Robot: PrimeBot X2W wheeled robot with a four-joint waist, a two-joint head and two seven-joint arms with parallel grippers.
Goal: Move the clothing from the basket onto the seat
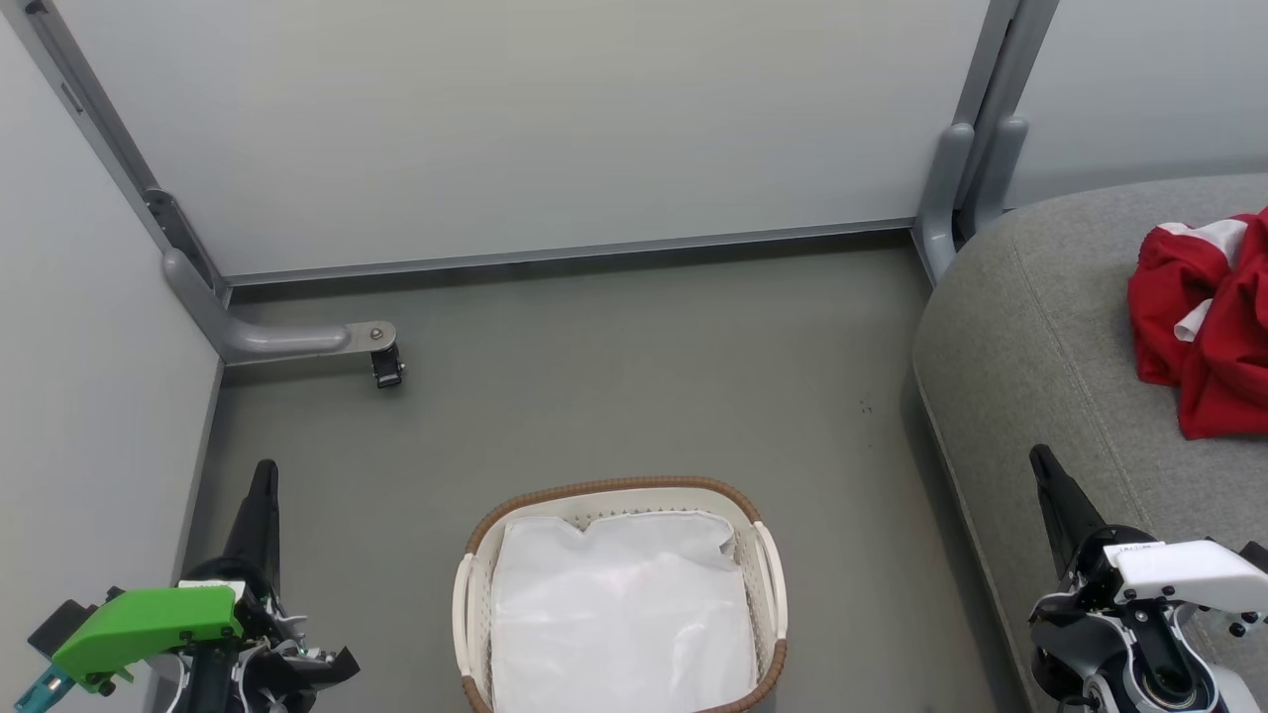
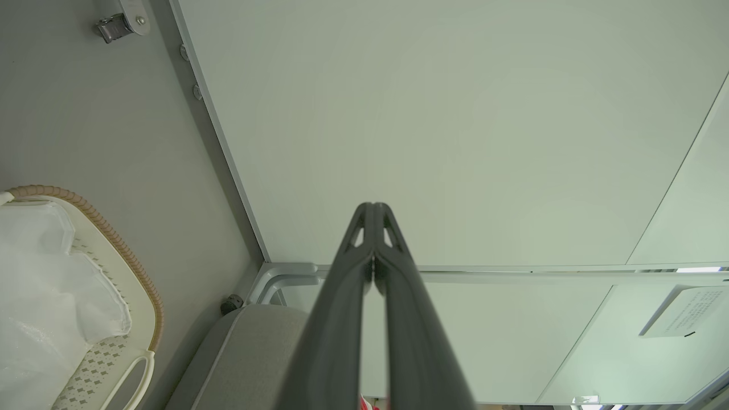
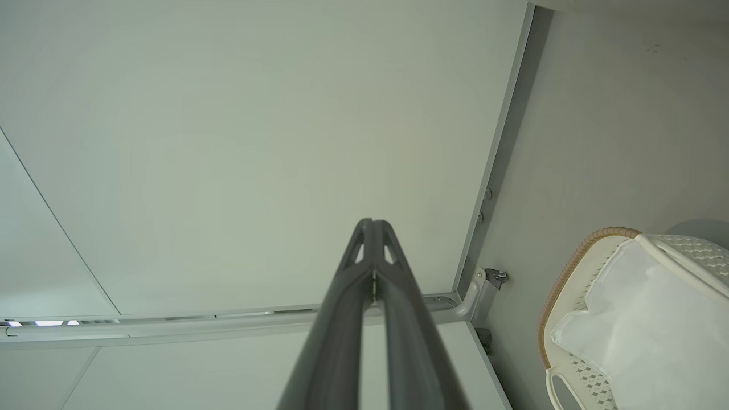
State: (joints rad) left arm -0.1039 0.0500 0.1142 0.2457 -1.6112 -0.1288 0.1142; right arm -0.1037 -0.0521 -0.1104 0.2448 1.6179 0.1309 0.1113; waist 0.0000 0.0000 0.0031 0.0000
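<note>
The red clothing (image 1: pixel 1204 322) with white trim lies crumpled on the grey seat (image 1: pixel 1030 327) at the right edge of the head view. The white basket (image 1: pixel 475 594) with a brown woven rim stands on the floor at bottom centre, holding its white liner (image 1: pixel 619 614). My left gripper (image 1: pixel 264 475) points up at lower left, shut and holding nothing, left of the basket. My right gripper (image 1: pixel 1040 460) points up at lower right over the seat's front edge, shut and holding nothing. Each wrist view shows its own shut gripper (image 2: pixel 373 208) (image 3: pixel 373 223) and the basket (image 2: pixel 136 273) (image 3: pixel 569 273).
Pale partition panels (image 1: pixel 515 129) close off the back and left, standing on grey metal feet; one foot with a caster (image 1: pixel 386 368) reaches onto the floor at left. Grey floor (image 1: pixel 644 386) lies between the basket and the panels. The seat (image 2: pixel 250 347) corner also appears in the left wrist view.
</note>
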